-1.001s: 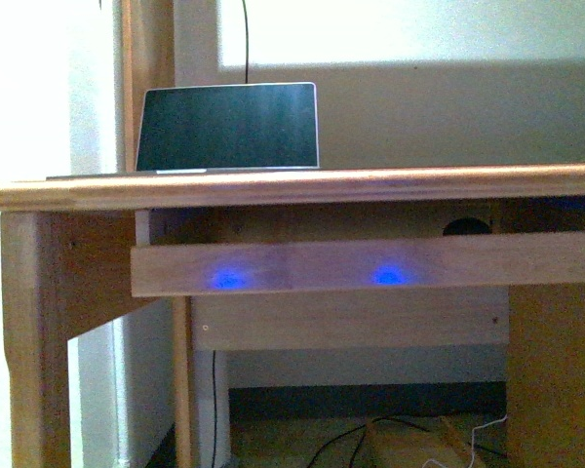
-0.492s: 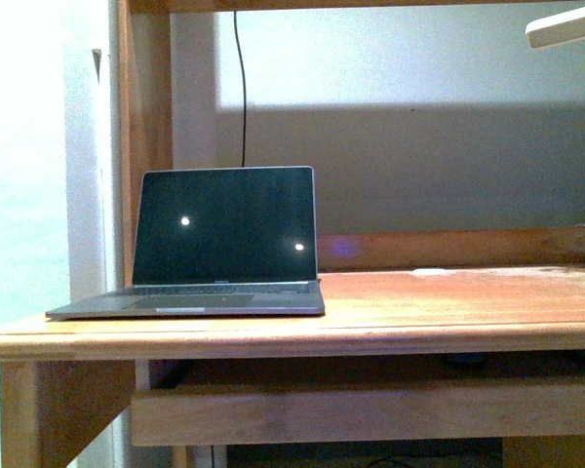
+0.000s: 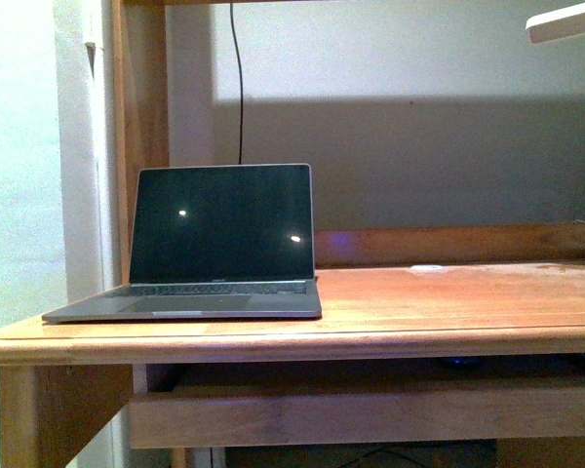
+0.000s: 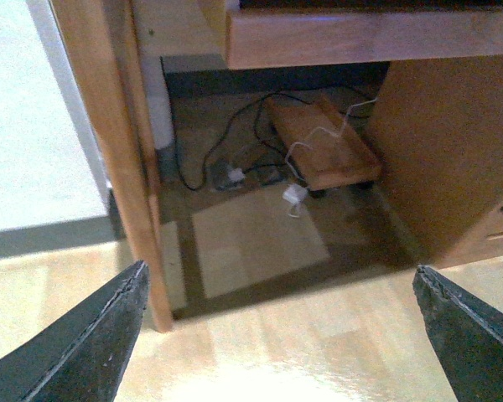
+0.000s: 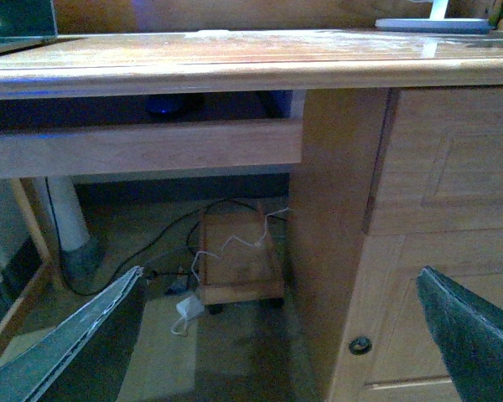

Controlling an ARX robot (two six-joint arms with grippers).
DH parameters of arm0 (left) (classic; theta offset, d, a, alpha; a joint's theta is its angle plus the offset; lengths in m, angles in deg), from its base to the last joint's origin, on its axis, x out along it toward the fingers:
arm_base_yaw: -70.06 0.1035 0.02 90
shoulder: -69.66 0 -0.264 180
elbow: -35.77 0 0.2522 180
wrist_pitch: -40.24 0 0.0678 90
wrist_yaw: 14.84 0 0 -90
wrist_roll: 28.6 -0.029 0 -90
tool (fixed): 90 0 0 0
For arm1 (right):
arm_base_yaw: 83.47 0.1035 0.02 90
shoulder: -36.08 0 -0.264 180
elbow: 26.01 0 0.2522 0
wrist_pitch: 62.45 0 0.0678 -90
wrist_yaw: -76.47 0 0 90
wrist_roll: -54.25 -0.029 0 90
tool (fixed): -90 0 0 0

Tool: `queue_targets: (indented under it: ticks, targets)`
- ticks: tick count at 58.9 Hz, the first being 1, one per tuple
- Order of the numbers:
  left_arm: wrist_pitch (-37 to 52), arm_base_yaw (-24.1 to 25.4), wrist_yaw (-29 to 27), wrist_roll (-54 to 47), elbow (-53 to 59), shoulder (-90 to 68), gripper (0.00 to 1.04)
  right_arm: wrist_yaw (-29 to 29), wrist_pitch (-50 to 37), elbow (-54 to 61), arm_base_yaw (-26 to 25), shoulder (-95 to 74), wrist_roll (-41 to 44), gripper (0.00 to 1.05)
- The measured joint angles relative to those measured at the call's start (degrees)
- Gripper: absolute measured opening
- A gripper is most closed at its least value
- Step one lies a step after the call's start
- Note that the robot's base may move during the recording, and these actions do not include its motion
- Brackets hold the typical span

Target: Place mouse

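Observation:
A small dark domed shape, the mouse [image 5: 167,105], lies in the shadowed pull-out tray under the desk top, with a blue glow around it. It also shows dimly in the front view [image 3: 462,363]. My right gripper [image 5: 281,275] is open and empty, low in front of the desk, well below and short of the mouse. My left gripper [image 4: 278,272] is open and empty above the floor, by the desk's left leg [image 4: 109,142]. Neither gripper shows in the front view.
An open laptop [image 3: 219,239] with a dark screen stands on the left of the wooden desk top [image 3: 448,302]. A drawer cabinet [image 5: 436,234] forms the desk's right side. Cables and a small wooden trolley [image 4: 323,142] lie on the floor under the desk.
The front view has risen from the level of the desk's edge to above the desk top. The laptop and desk surface now show in full. The tray has dropped low in the frame.

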Motion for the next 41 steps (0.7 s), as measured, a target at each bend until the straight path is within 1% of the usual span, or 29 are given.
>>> queue_targets:
  ticks: [2,3,7,8,11,16,21,26,31,41]
  targets:
    - [4.6,0.6,-0.1,-6.4,0.0,-4.3,0.97,0.0,0.0,0.0,0.0,0.0,0.0,0.97]
    - [8.1,1.0,-0.1,-11.3,-0.1,-7.6,0.97,0.0,0.0,0.0,0.0,0.0,0.0,0.97]
    - [16.6,2.1,-0.1,-21.8,-0.6,-15.3,0.97,0.0,0.0,0.0,0.0,0.0,0.0,0.97]
    - [20.1,2.4,0.4,-27.3,-1.1,-18.4,0.97,0.0,0.0,0.0,0.0,0.0,0.0,0.97]
    - [27.1,2.9,2.0,-36.8,-2.8,-25.0,0.97,0.0,0.0,0.0,0.0,0.0,0.0,0.97]
    - [34.1,2.9,4.8,-46.8,-5.5,-32.0,0.97,0.0,0.0,0.0,0.0,0.0,0.0,0.97]
    - [38.1,2.6,6.8,-52.7,-8.2,-37.4,0.97,0.0,0.0,0.0,0.0,0.0,0.0,0.97]
    - [40.4,2.0,8.5,-55.7,-11.1,-41.8,0.97,0.0,0.0,0.0,0.0,0.0,0.0,0.97]
    - [43.1,1.0,11.4,-57.0,-13.6,-45.8,0.97,0.0,0.0,0.0,0.0,0.0,0.0,0.97]
    - [47.3,-1.9,13.7,-56.0,-19.3,-52.6,0.97,0.0,0.0,0.0,0.0,0.0,0.0,0.97]
